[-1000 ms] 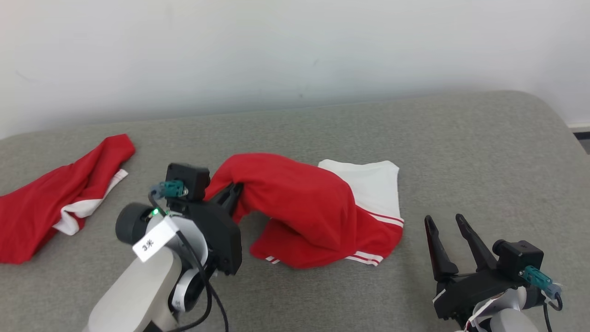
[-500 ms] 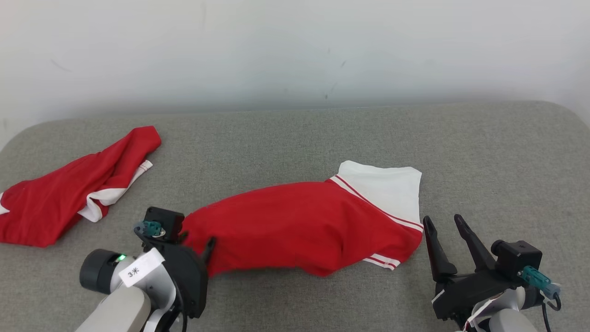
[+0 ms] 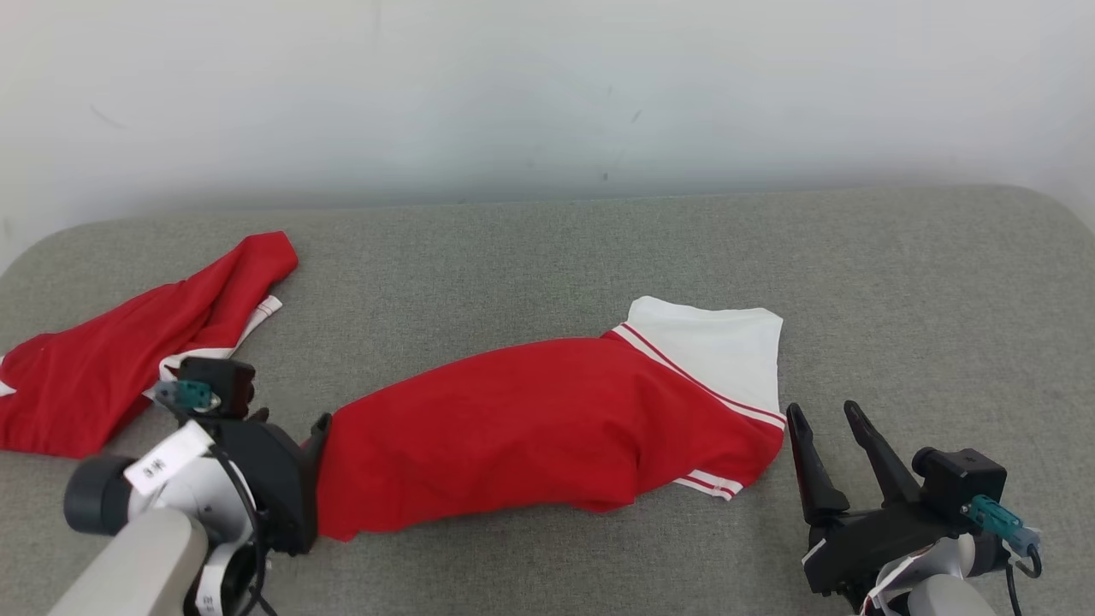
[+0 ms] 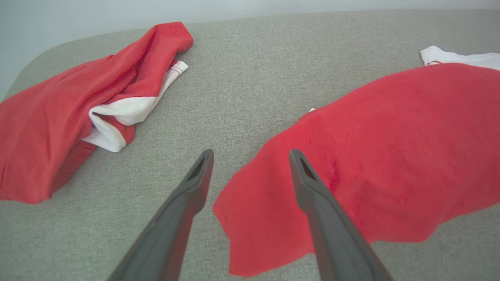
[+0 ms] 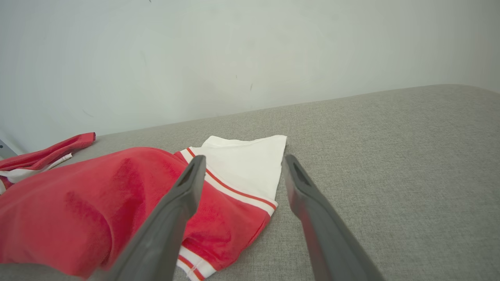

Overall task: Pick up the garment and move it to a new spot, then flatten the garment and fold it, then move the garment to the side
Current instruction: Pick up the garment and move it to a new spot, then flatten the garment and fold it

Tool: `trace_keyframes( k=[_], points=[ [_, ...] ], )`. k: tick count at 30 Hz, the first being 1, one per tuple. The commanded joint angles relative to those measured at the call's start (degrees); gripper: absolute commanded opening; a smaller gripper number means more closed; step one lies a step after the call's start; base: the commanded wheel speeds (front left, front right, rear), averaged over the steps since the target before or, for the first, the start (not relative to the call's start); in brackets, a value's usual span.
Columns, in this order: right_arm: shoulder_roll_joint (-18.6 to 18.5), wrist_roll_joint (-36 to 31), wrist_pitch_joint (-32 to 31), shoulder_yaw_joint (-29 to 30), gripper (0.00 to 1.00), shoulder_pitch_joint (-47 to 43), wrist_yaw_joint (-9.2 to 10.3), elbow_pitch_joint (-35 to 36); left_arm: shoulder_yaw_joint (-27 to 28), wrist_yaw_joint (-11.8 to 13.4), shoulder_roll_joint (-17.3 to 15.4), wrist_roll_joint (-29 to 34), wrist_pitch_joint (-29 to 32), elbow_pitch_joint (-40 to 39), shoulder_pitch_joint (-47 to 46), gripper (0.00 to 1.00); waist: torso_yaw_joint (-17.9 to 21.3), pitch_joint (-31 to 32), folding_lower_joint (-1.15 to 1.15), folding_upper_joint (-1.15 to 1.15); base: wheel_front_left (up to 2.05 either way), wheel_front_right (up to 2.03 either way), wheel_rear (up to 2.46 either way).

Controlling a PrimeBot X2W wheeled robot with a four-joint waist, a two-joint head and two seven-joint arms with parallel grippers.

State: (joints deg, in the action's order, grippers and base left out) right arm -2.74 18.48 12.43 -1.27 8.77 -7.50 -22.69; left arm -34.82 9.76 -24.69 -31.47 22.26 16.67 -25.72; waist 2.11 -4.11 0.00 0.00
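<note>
The left gripper (image 4: 250, 153) gapes empty over the red-and-white garment (image 3: 547, 419) at its left end, the right gripper (image 3: 823, 409) wide and empty beside its right hem.

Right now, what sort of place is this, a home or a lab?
Likely a lab or test room, not a lived-in home: a grey padded surface against a bare white wall, with a red-and-white garment and a second red garment laid out.

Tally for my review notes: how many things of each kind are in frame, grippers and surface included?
Red-and-white garments: 2, the centre garment and the crumpled garment at left
Grippers: 2, the left gripper and the right gripper
Grey padded surface: 1
Total: 5
</note>
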Motion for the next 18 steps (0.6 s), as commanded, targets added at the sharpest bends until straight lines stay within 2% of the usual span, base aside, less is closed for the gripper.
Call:
trace_keyframes(
  k=[1,4,10,18],
  points=[
    [-0.3,0.3,0.3,0.1,1.0,0.5,0.02,-0.1,0.4,0.2,-0.5,-0.9,0.4,-0.3,-0.9,1.0,0.0,0.0,0.0,0.0,0.0,0.0,0.0],
    [-0.3,0.1,0.3,0.0,1.0,0.8,0.02,-0.2,1.1,0.6,-0.6,-1.4,1.9,0.0,-2.2,1.0,0.1,0.0,0.0,0.0,0.0,0.0,0.0],
    [-0.3,0.4,0.1,-0.8,1.0,1.2,0.02,-0.1,0.8,-0.2,-0.1,-3.7,8.3,2.9,-5.6,1.0,1.2,-0.5,0.0,0.0,0.0,0.0,0.0],
    [-0.3,0.7,0.2,-2.0,1.0,2.1,0.02,-0.4,-0.8,-0.7,-1.1,-4.3,16.6,7.8,-9.3,1.0,4.5,-2.3,0.0,0.0,0.0,0.0,0.0]
  ],
)
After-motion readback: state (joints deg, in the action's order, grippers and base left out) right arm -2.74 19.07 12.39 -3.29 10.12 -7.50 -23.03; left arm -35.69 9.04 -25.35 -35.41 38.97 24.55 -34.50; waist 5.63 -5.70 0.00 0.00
